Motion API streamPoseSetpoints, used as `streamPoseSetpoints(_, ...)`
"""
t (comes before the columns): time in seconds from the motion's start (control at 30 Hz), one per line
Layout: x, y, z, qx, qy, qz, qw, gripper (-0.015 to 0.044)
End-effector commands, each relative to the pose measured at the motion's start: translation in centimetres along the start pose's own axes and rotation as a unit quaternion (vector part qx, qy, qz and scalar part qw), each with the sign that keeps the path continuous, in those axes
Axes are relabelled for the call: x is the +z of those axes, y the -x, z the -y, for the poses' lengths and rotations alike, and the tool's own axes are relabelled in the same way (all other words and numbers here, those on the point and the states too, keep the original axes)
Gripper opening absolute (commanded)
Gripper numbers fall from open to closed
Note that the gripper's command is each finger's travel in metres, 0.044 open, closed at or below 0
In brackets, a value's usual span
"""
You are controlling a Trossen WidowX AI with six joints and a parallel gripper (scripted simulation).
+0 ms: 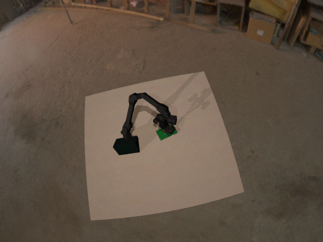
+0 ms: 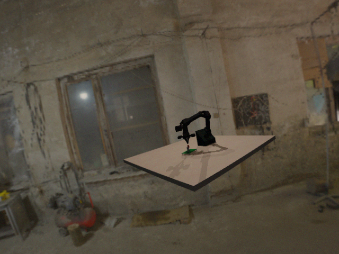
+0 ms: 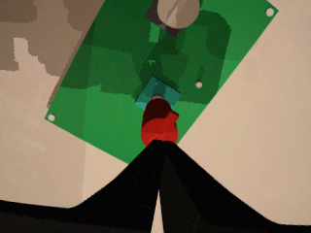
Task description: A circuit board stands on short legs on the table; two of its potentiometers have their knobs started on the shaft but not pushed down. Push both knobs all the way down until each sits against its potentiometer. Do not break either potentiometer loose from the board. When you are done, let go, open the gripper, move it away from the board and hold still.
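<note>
The board (image 1: 160, 135) (image 2: 192, 150) (image 3: 109, 126) is being carried on the tabletop (image 1: 161, 179) (image 2: 235, 144) (image 3: 248, 155), in front of the base (image 1: 128, 146) (image 2: 202, 138), and is being partly shaded by the arm (image 1: 128, 113) (image 2: 207, 124). The claw (image 1: 165, 129) (image 2: 188, 143) (image 3: 161, 149) is being held pointing down over the board, its fingers being pressed together with nothing being pinched. The red knob (image 1: 165, 131) (image 2: 188, 146) (image 3: 159, 132) is being overlapped at its edge by the fingertips in the wrist view; whether it is being touched cannot be told. It is being borne by a shaft above the teal pot (image 3: 169, 93), a bit of that shaft being shown between them. The grey knob (image 3: 178, 11) is being seen farther along the board, above the dark pot (image 3: 170, 30), and is being cut off by the wrist view's upper edge; how far down it is being seated cannot be told.
</note>
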State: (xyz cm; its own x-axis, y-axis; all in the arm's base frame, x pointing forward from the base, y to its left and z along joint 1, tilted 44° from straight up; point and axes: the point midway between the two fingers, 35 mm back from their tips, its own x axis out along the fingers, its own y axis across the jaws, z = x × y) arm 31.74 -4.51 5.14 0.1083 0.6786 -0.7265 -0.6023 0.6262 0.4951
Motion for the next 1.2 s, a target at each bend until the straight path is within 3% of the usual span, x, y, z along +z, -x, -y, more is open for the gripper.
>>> streamPoseSetpoints(0.0, -0.03, -0.56, -0.03, 0.001, -0.003, 0.002, 1.0, 0.0)
streamPoseSetpoints(1.17, -0.03, -1.38, -0.05, 0.001, -0.003, 0.002, 1.0, 0.0)
